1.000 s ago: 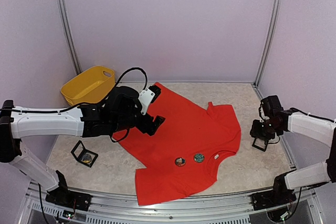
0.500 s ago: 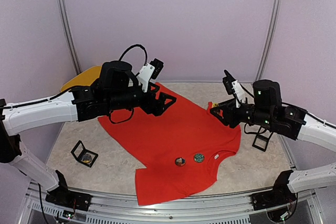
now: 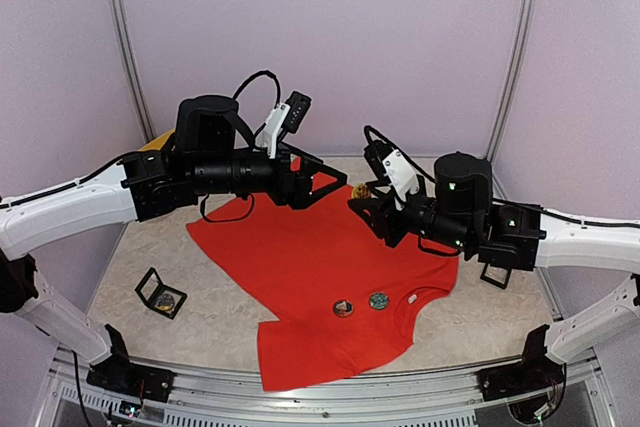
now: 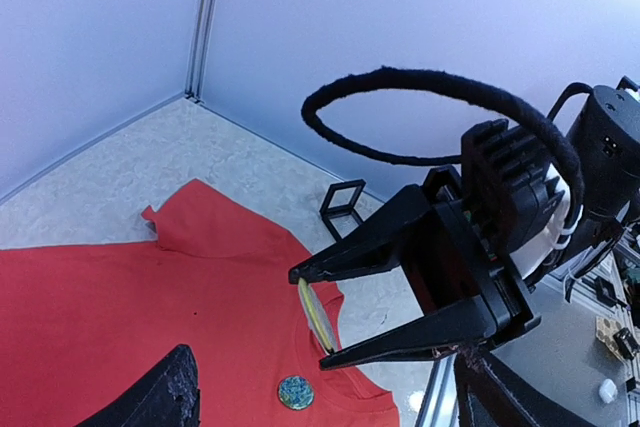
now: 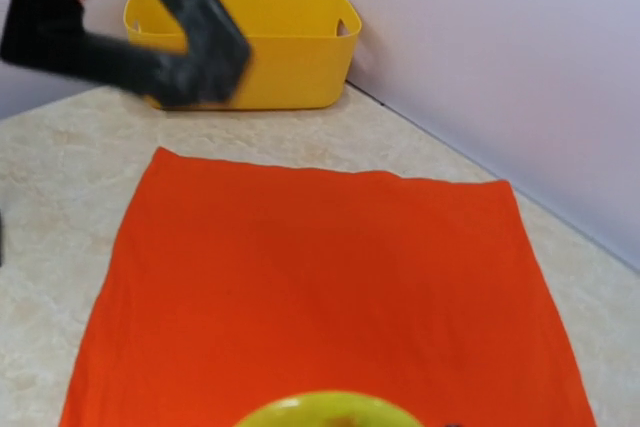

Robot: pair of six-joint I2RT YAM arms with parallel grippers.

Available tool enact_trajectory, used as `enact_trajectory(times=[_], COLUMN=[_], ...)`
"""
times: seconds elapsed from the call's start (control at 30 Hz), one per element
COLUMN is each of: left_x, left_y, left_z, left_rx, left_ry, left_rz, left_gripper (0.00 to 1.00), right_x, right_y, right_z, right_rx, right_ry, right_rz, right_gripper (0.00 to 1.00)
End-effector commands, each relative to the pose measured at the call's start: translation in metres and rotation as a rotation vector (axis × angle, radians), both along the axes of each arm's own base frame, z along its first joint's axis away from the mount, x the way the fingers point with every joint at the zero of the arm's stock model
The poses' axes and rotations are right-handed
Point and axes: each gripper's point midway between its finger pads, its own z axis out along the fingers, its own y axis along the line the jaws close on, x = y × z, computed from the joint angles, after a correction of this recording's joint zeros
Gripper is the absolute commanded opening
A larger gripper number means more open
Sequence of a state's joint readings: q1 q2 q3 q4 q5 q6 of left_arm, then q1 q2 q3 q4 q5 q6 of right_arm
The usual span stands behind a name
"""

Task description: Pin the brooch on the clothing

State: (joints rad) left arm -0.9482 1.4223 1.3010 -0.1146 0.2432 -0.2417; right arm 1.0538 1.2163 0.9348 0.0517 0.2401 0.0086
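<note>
The red T-shirt (image 3: 310, 257) lies flat on the table, with two round brooches (image 3: 343, 308) (image 3: 379, 300) near its collar. My right gripper (image 3: 362, 197) hovers above the shirt's far part, shut on a yellow-green round brooch (image 3: 366, 190). The left wrist view shows that brooch (image 4: 320, 319) edge-on between the right gripper's fingertips (image 4: 300, 272). It fills the bottom edge of the right wrist view (image 5: 330, 409). My left gripper (image 3: 325, 184) is open and empty, raised facing the right gripper a short way off. Its finger (image 5: 190, 37) shows in the right wrist view.
A yellow basket (image 5: 245, 42) stands at the back left. An open black box (image 3: 161, 293) lies left of the shirt. A black box frame (image 3: 495, 272) lies on the right and also shows in the left wrist view (image 4: 343, 209). A blue-green brooch (image 4: 295, 393) sits on the shirt.
Both arms have risen and swung toward each other over the shirt. My right gripper came from the black box on the right to the middle, now holding the yellow-green brooch.
</note>
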Motion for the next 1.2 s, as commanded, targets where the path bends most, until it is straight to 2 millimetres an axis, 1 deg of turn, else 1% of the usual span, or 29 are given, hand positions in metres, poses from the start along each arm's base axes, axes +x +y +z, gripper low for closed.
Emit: enact_trajectory(times=[0.0, 0.13, 0.27, 0.47, 0.53, 0.57, 0.67, 0.7, 0.8, 0.83, 0.93, 1.0, 1.03, 1.07, 1.1, 1.13, 1.17], left_x=[-0.002, 0.003, 0.004, 0.002, 0.001, 0.002, 0.006, 0.008, 0.007, 0.007, 0.013, 0.019, 0.021, 0.022, 0.024, 0.023, 0.020], left_y=[-0.009, -0.010, -0.008, -0.010, -0.012, -0.012, -0.013, -0.013, -0.012, -0.010, 0.000, 0.008, 0.011, 0.017, 0.022, 0.027, 0.033], left_z=[-0.012, -0.023, -0.024, -0.026, -0.029, -0.030, -0.034, -0.037, -0.036, -0.034, -0.027, -0.018, -0.013, -0.004, -0.002, 0.007, 0.014], left_rx=[0.026, 0.066, 0.074, 0.066, 0.070, 0.075, 0.084, 0.087, 0.085, 0.083, 0.093, 0.104, 0.115, 0.135, 0.163, 0.174, 0.185], left_ry=[0.049, 0.056, 0.046, 0.052, 0.063, 0.071, 0.105, 0.114, 0.112, 0.099, 0.015, -0.089, -0.160, -0.277, -0.372, -0.476, -0.562], left_rz=[-0.030, -0.020, -0.016, -0.036, -0.047, -0.048, -0.039, -0.040, -0.050, -0.049, -0.003, 0.048, 0.076, 0.113, 0.162, 0.204, 0.244], left_gripper=[0.80, 0.73, 0.52, 0.31, 0.28, 0.24, 0.05, 0.00, 0.00, 0.00, 0.00, 0.00, 0.00, 0.00, 0.00, 0.00, 0.00], right_x=[-0.004, -0.010, -0.015, -0.016, -0.015, -0.015, -0.013, -0.014, -0.014, -0.014, -0.017, -0.018, -0.021, -0.026, -0.029, -0.029, -0.024], right_y=[0.014, 0.025, 0.032, 0.042, 0.043, 0.044, 0.043, 0.044, 0.043, 0.042, 0.032, 0.020, 0.014, 0.011, 0.007, 0.003, -0.006], right_z=[0.030, 0.032, 0.033, 0.031, 0.031, 0.032, 0.035, 0.036, 0.042, 0.045, 0.056, 0.065, 0.069, 0.073, 0.076, 0.079, 0.080], right_rx=[0.018, -0.007, -0.019, -0.041, -0.048, -0.050, -0.047, -0.047, -0.035, -0.030, -0.005, 0.019, 0.037, 0.060, 0.087, 0.121, 0.162], right_ry=[-0.103, -0.124, -0.138, -0.151, -0.154, -0.156, -0.171, -0.177, -0.186, -0.190, -0.195, -0.201, -0.196, -0.178, -0.140, -0.094, -0.025], right_rz=[-0.007, 0.002, 0.011, 0.014, 0.010, 0.008, -0.001, 0.002, 0.001, 0.001, -0.010, -0.023, -0.017, 0.022, 0.068, 0.104, 0.114], right_gripper=[0.30, 0.30, 0.30, 0.31, 0.31, 0.31, 0.31, 0.31, 0.32, 0.35, 0.58, 0.73, 0.79, 0.84, 0.86, 0.86, 0.86])
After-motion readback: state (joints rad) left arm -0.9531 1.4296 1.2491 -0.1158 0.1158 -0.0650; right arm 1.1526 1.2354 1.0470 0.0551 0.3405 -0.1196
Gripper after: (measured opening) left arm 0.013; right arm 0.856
